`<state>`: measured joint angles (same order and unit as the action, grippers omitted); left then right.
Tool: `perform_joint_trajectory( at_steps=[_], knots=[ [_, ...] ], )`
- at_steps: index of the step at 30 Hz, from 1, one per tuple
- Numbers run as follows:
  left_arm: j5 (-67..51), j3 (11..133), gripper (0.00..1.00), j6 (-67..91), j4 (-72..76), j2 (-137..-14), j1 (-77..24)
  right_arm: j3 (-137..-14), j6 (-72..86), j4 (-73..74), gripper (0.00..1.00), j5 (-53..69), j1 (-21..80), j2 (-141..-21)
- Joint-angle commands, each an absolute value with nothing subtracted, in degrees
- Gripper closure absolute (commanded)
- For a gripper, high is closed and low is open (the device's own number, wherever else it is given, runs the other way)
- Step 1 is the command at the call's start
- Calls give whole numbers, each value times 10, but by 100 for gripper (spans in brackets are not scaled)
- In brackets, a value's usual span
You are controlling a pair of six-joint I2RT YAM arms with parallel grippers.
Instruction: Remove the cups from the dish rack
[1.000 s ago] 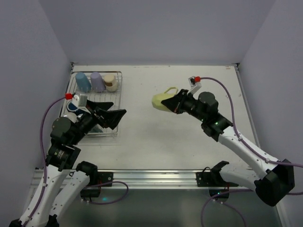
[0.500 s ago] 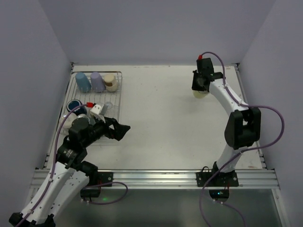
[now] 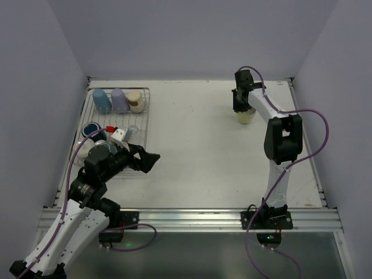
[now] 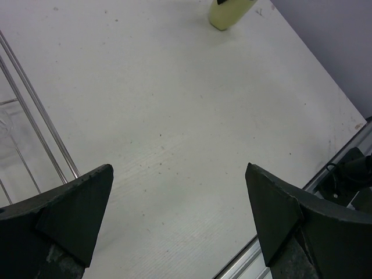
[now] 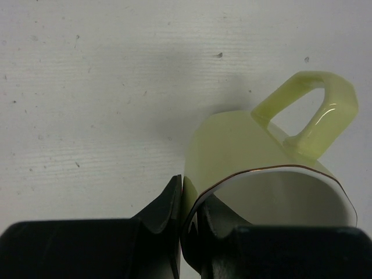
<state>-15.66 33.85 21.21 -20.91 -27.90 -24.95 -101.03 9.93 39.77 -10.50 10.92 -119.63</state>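
The silver wire dish rack (image 3: 143, 110) stands at the far left; its wires also show in the left wrist view (image 4: 35, 110). In it are a light blue cup (image 3: 102, 100), a lavender cup (image 3: 120, 100), a beige cup (image 3: 136, 101), a navy cup (image 3: 90, 129) and a tiny clear glass (image 3: 132, 130). My right gripper (image 3: 243, 109) is shut on the wall of the pale yellow-green cup (image 3: 246, 117), one finger inside the rim (image 5: 192, 200), upright on or just above the table at the far right. The cup (image 5: 232, 145) has a handle. My left gripper (image 3: 146, 158) is open and empty beside the rack's front right corner.
The pale yellow-green cup also shows far off in the left wrist view (image 4: 229, 13). The table's metal front rail (image 3: 192, 218) runs along the near edge. Purple walls close in the table on the left, back and right.
My right arm has swung the pale yellow-green cup from the table's middle to the far right and brought it down to the table. My left gripper has come down beside the rack.
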Motion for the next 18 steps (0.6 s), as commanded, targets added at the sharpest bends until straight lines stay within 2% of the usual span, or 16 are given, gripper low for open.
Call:
perform_joint_trajectory(
  at_steps=[1,7,9,12,14,15,16,18],
  knots=[
    [-140,341,0,197,-207,-287,-251,-1041,76,403,87,-108,108,-1184],
    [-88,353,0,202,-221,-297,-245,-1029,88,403,43,-103,107,-1139],
    [-62,358,0,208,-227,-297,-245,-1024,94,404,43,-97,108,-1117],
    [-15,373,0,225,-236,-301,-245,-1005,103,390,35,-85,108,-1080],
    [44,382,0,245,-253,-306,-245,-983,112,380,24,-75,108,-1052],
    [72,392,0,254,-263,-308,-245,-970,115,372,22,-71,111,-1016],
    [97,397,0,264,-282,-309,-245,-936,119,360,14,-67,112,-993],
    [178,409,0,292,-300,-309,-245,-891,132,310,10,-40,121,-940]
  ],
)
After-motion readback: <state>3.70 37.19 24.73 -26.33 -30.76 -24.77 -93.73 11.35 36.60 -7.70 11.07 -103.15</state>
